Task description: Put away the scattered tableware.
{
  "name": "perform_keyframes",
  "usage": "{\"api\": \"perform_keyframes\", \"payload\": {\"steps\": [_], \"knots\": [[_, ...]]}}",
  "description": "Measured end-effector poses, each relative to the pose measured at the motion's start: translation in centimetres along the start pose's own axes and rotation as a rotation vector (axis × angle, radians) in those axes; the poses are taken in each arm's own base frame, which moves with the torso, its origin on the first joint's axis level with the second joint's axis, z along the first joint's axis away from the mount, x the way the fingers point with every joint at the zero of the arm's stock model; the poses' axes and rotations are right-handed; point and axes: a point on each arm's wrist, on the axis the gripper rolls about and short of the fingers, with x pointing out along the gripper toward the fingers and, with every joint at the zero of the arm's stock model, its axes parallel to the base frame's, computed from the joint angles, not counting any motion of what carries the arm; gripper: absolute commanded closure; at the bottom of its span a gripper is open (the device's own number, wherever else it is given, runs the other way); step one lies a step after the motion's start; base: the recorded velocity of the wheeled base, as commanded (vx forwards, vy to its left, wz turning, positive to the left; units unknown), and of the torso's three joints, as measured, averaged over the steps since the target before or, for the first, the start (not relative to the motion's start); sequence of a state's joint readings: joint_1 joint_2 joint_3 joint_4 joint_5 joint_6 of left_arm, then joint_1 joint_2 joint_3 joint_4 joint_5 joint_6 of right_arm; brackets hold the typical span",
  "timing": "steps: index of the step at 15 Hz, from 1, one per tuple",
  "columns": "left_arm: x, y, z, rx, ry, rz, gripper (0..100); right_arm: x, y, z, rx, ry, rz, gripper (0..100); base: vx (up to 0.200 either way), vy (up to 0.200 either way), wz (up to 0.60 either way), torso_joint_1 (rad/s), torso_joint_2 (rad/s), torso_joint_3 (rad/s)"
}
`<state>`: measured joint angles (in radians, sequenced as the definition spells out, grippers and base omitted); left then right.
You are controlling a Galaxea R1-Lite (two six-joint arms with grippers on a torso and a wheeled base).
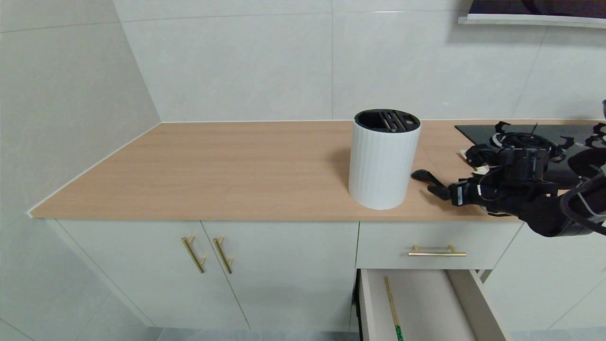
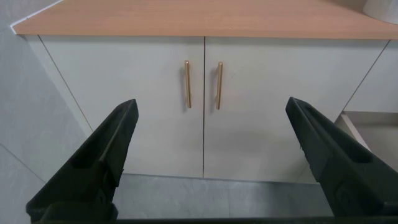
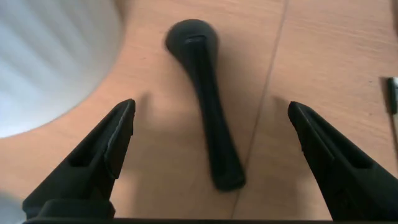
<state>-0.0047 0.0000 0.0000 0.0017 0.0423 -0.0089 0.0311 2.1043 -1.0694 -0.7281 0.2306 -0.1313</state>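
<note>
At the bottom right of the head view, nearest the camera, a drawer (image 1: 473, 308) is standing pulled out, and a pair of chopsticks (image 1: 392, 303) is lying along its pale floor near its left wall. Above it a shut drawer front is carrying a gold handle (image 1: 437, 253). To the left, two white cupboard doors (image 1: 208, 274) are sitting closed with their gold handles side by side. The left hand (image 2: 211, 106) is hanging low in front of those doors with its fingers spread wide and nothing between them.

Over the cupboards a wooden countertop (image 1: 227, 170) is running across the middle of the frame. A white ribbed holder (image 1: 382, 163) with a black slotted top is standing upright near the countertop's front edge, right of centre. Just to its right a black spoon (image 1: 425, 176) is lying flat on the wood, its rounded end pointing toward the holder. The right hand (image 1: 440, 190) is hovering over the spoon with its fingers held wide, one to each side of the handle and touching neither.

Farther back on the right a black stove (image 1: 478, 132) is lying flush in the countertop. Pale tiled walls (image 1: 236, 61) are closing the room behind and on the left, and a hood (image 1: 521, 19) is showing at the upper right.
</note>
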Motion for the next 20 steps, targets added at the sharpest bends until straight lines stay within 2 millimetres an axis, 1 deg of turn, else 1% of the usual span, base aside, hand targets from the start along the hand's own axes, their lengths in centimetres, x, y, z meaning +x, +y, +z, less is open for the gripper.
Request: {"api": "perform_keyframes", "payload": {"steps": [3,8,9,18,20], "knots": [[0.0,0.0,0.0,0.0,0.0,0.0,0,0.9,0.1,-0.8,-0.005,-0.004,-0.014,0,0.0,0.0,0.0,0.0,0.0,0.0],[0.0,0.0,0.0,0.0,0.0,0.0,0,1.3,0.4,-1.3,-0.005,0.008,-0.007,0,0.0,0.0,0.0,0.0,0.0,0.0],[0.0,0.0,0.0,0.0,0.0,0.0,0,1.4,0.4,-1.3,-0.004,0.008,-0.008,100,0.0,0.0,0.0,0.0,0.0,0.0],[0.0,0.0,0.0,0.0,0.0,0.0,0,1.2,0.5,-1.2,0.0,0.017,-0.006,100,0.0,0.0,0.0,0.0,0.0,0.0],[0.0,0.0,0.0,0.0,0.0,0.0,0,0.6,0.6,-1.0,0.013,0.055,-0.006,100,0.0,0.0,0.0,0.0,0.0,0.0]]}}
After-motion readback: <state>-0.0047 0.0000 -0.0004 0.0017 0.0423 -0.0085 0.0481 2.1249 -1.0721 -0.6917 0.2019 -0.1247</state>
